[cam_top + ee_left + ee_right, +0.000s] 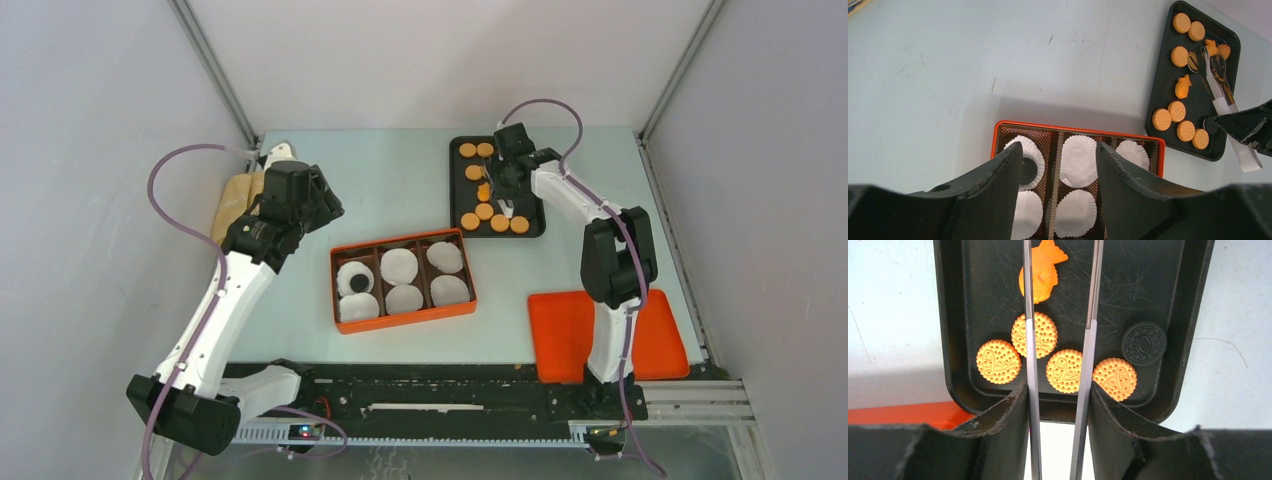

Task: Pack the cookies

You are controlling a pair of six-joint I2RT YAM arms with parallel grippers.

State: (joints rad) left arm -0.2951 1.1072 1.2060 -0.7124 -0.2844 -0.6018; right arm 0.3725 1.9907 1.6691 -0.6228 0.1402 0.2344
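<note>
Right end effector (1058,387) is clamping a pair of metal tongs (1030,365), fingers (1003,410) pressing the two blades from outside. Blades are standing apart. Tongs are sticking straight out ahead of it over the black tray (948,340). Cookies (999,361) are lying on that tray: four round orange ones just ahead of the fingertips, one sitting between the blades. Fish-shaped cookie (1043,270) is lying farther out, with one blade crossing over it. Loose black cookie (1144,343) is lying off to the right of the blades, near the tray wall. Tong tips are running out of the wrist view. From the left wrist they're hovering over the cookies at the tray's far end; can't tell if they're touching.

Left end effector (1058,150) is hanging with fingers apart, gripping nothing. Orange box (1073,129) is sitting on the worktop (948,75) directly below it, with white paper liners (1079,160) filling the compartments. Boxed black cookie (1028,170) is resting in a liner partly under one finger. Tray is lying ahead and to its right.
</note>
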